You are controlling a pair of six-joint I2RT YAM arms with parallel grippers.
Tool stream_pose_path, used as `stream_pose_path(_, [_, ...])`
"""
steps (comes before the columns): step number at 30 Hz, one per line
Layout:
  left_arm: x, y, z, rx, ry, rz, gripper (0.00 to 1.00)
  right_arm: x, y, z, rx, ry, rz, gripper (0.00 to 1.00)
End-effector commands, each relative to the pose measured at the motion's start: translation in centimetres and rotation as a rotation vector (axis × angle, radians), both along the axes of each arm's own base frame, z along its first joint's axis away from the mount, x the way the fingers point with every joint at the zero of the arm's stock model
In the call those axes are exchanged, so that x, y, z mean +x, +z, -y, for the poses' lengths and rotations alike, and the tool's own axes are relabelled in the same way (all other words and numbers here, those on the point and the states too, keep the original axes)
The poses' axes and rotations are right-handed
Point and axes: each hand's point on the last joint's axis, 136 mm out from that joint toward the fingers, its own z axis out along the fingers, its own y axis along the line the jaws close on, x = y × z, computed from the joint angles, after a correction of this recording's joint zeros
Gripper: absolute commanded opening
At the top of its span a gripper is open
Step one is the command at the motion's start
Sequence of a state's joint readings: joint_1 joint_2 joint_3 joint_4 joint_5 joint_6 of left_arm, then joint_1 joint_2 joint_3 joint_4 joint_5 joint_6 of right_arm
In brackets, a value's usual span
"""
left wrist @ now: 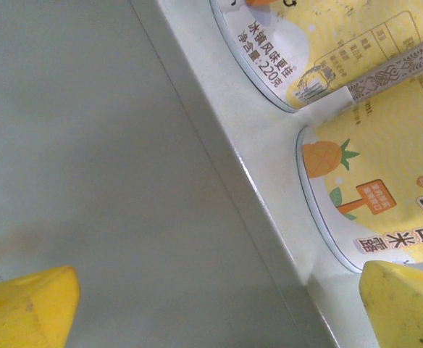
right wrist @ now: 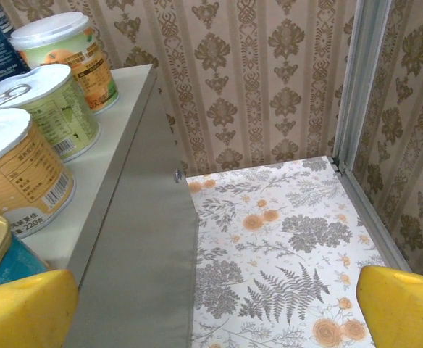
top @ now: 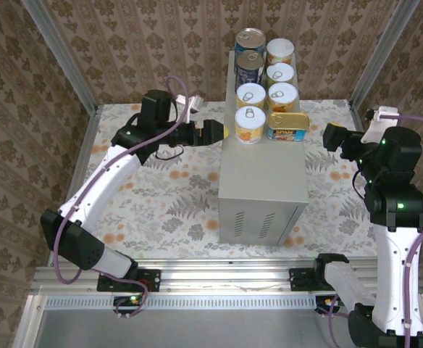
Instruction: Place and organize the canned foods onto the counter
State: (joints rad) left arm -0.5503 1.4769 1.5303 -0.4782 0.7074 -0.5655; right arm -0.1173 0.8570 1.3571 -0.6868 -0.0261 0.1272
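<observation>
Your left gripper (top: 220,132) sits just left of centre in the overhead view. It points sideways at the left wall of the tall pale grey-beige metal box (top: 262,174) that serves as the counter. In its wrist view you see its yellow fingertips (left wrist: 27,308) in the two lower corners of the frame, spread wide with nothing held between them. The box's grey side wall fills the left of that frame. Two short yellow-labelled cans stand on the top edge at the upper right, and the lower one is the pineapple-picture can (left wrist: 385,203).

Your right gripper (top: 333,136) hangs at the right of the overhead view, near the box's right wall but apart from it. In the right wrist view its own yellow fingertips (right wrist: 403,308) are likewise far apart and hold nothing, with the floral-patterned floor (right wrist: 284,239) showing between them.

All the canned foods you can see stand on the counter's flat top, in two rows at its far end, in the upper middle of the overhead frame. In the left row the two taller blue-labelled silver-topped cans (top: 250,40) are uppermost, with two short pull-tab cans (top: 249,122) below them. In the right row three short white-lidded cans (top: 280,72) come first, and the flat oblong yellow-blue tin (top: 287,127) lies lowest, just beside the nearest pull-tab can.
</observation>
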Motion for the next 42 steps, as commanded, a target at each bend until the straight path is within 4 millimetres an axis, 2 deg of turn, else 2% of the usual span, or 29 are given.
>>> stream_pose_path(1, [0.0, 0.9, 0.4, -0.003, -0.02, 0.044, 1.0, -0.7, 1.2, -0.8, 0.005, 0.04, 0.041, 1.0])
stream_pose_path(14, [0.9, 0.1, 1.2, 0.007, -0.033, 0.024, 1.0, -1.1, 1.2, -1.3, -0.005, 0.065, 0.054, 1.0])
stream_pose_path(42, [1.1, -0.7, 2.0, 0.013, -0.058, 0.003, 1.0, -1.1, 0.6, -1.2, -0.009, 0.065, 0.052, 1.0])
